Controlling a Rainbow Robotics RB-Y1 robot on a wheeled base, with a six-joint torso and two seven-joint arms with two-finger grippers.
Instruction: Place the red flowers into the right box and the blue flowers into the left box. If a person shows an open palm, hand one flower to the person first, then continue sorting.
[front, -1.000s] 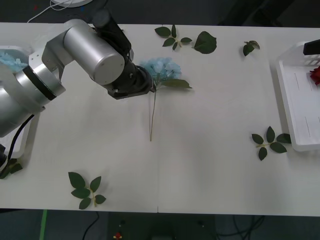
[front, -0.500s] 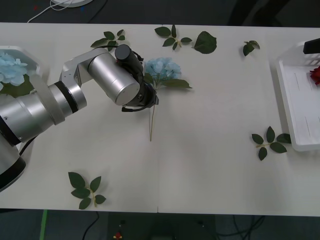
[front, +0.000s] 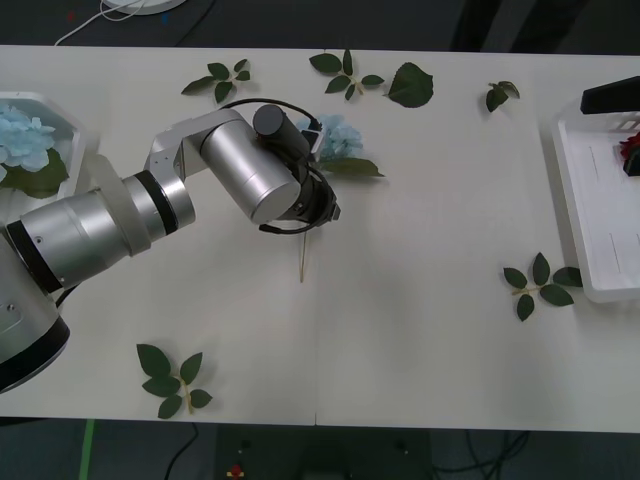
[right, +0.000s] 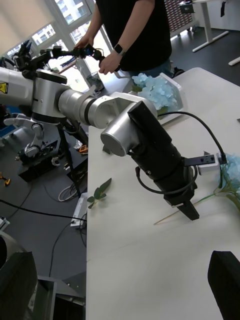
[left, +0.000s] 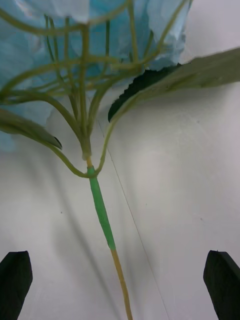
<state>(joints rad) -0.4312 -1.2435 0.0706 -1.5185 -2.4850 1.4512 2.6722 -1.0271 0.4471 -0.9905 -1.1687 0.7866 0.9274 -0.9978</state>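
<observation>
Left box (front: 62, 118) at the worktop's left edge, one blue hydrangea already in it. Left hand (left: 117, 280), fingers apart, straddles the stem of the blue flower (front: 338, 138) lying near the far edge, centre. Looks light, floppy head, thin wiry stem: best pinched on the stem below the leaves, not the petals. Right box (front: 600, 215) at the right edge holds a red rose (front: 631, 152). Right hand (right: 120, 287), fingers apart, idle.

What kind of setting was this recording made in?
Probably a robotics lab or office workroom. A white table carries artificial flowers and loose leaf sprigs; the right wrist view shows large windows, desks, floor cables and another robot arm on a stand beside a standing person.
</observation>
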